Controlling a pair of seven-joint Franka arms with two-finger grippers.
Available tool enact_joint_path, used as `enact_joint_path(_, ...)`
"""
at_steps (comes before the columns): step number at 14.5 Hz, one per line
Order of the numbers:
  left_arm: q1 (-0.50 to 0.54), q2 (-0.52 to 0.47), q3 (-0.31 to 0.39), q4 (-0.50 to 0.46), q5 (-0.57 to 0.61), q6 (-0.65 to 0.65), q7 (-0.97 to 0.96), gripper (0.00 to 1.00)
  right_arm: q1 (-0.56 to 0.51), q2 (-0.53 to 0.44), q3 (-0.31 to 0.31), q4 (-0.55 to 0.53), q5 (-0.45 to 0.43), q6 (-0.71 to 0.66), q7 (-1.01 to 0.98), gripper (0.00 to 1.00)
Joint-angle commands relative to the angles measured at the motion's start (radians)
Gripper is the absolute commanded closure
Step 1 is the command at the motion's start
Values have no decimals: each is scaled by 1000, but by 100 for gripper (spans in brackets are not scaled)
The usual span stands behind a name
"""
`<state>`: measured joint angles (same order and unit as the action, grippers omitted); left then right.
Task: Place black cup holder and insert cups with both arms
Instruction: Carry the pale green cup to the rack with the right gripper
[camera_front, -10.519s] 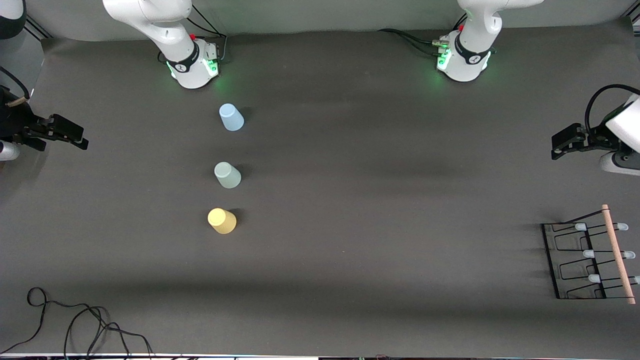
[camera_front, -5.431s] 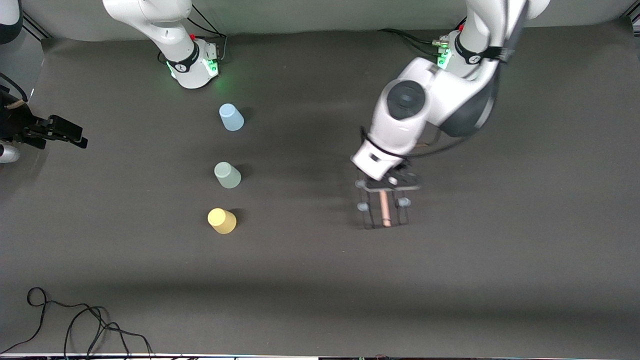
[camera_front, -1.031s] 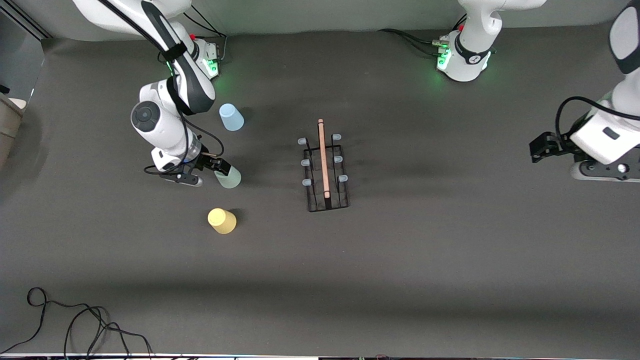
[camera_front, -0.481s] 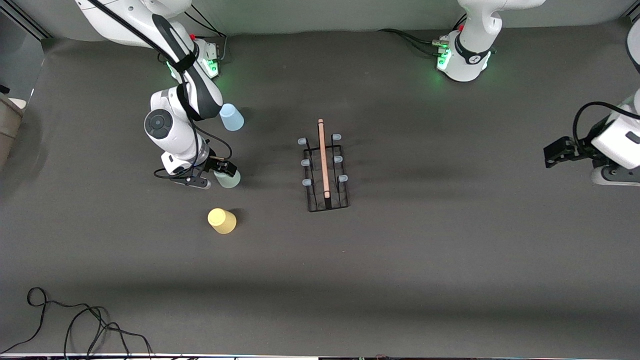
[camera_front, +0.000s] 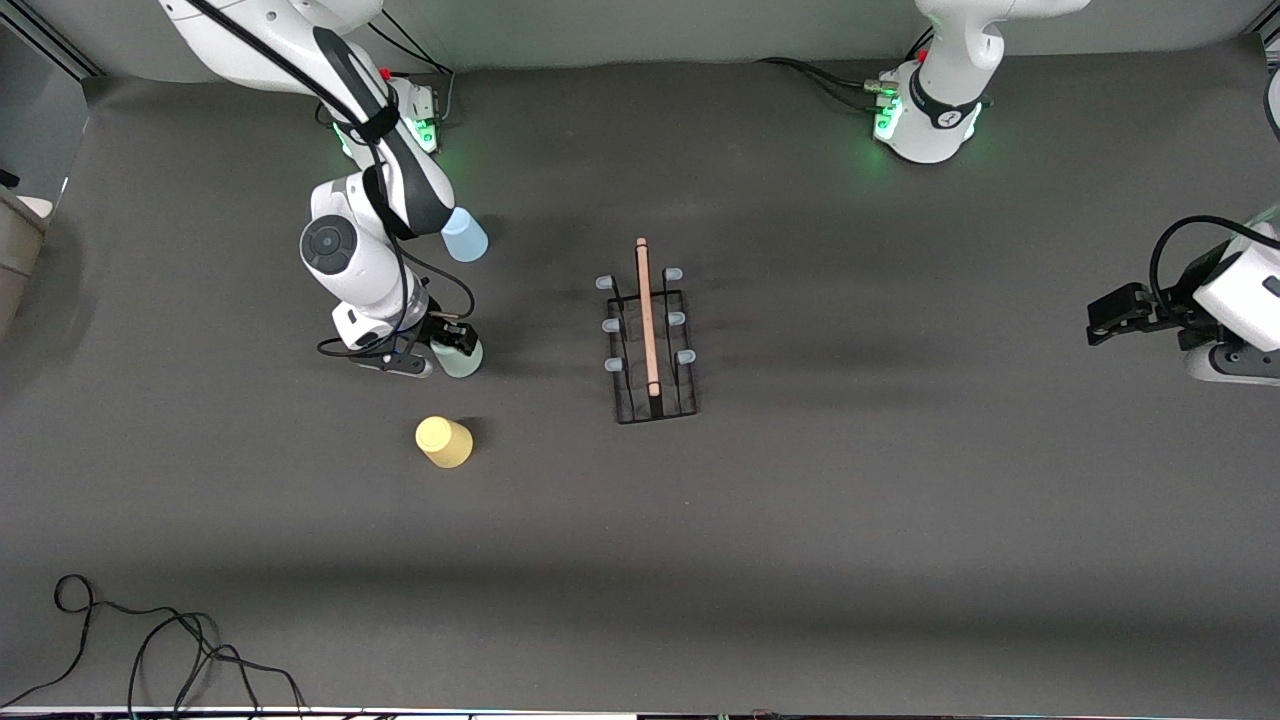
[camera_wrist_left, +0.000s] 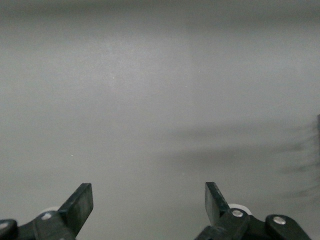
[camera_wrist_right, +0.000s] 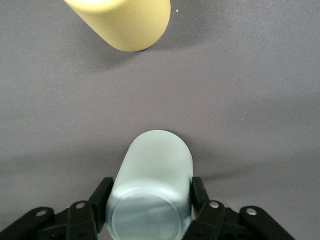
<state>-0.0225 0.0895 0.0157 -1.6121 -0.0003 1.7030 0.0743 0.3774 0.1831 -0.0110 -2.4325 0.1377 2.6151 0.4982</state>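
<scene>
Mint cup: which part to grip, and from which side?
Grip the mint cup across its tapered side wall, near the closed base that faces up, since it stands upside down on the table. Come from above, one finger on each flank; the round wall suits any angle. The right gripper already brackets it this way, apparently at the wall. The left gripper waits, open.

A dark grey mat (camera_front: 900, 520) covers the whole table, matte and faintly creased; soft bands of shadow run across it. Along the mat's edge by the arm bases rises a pale grey wall (camera_front: 640, 25) — green light spills onto the mat there. A loose black cable (camera_front: 150, 640) coils on the mat at its corner nearest the front camera, toward the right arm's end.
</scene>
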Motion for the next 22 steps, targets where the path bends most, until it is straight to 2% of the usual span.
enact_joint_path(1,7,-13,-3,-17,-18,76,12,0,15,-147,-6,41,13,-206,75,100)
enact_joint_path(4,9,-30,-2,-20,-1,67,-4,0,87,-186,-6,159,13,-407,216,100)
enact_joint_path(7,9,-28,-2,-11,2,40,21,0,205,-160,-6,294,13,-480,448,100)
enact_joint_path(10,16,-31,0,-14,2,24,21,0,293,-111,-6,386,13,-481,601,100)
enact_joint_path(15,27,-30,-3,-15,2,26,36,0,408,-18,-7,478,10,-471,758,100)
enact_joint_path(22,12,-17,-11,-15,-9,44,33,0,455,61,-7,484,-3,-420,783,100)
